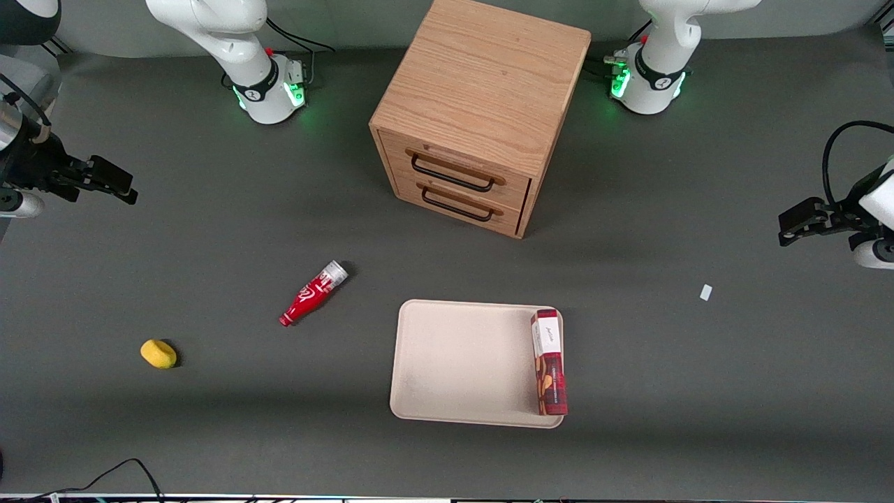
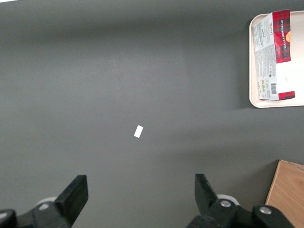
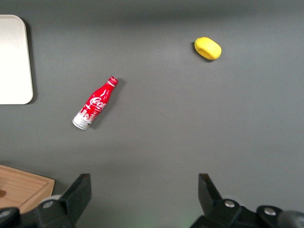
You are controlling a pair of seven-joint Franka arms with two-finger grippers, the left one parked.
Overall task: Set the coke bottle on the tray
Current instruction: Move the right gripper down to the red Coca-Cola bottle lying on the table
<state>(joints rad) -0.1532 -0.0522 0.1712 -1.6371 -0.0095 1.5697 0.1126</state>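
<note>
i see the bottle (image 1: 313, 292) lying on its side on the table (image 1: 209, 433), just beside the tray (image 1: 461, 363) but apart from it, cap end nearer the front camera. a box (image 1: 549, 362) lies on the tray along its edge toward the parked arm. a lemon (image 1: 158, 353) sits toward the working arm's end. my gripper (image 1: 112, 183) hangs high there, jaws released, holding nothing.

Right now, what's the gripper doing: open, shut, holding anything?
Gripper: open, holding nothing, up above the table at the working arm's end, apart from the coke bottle.
</note>
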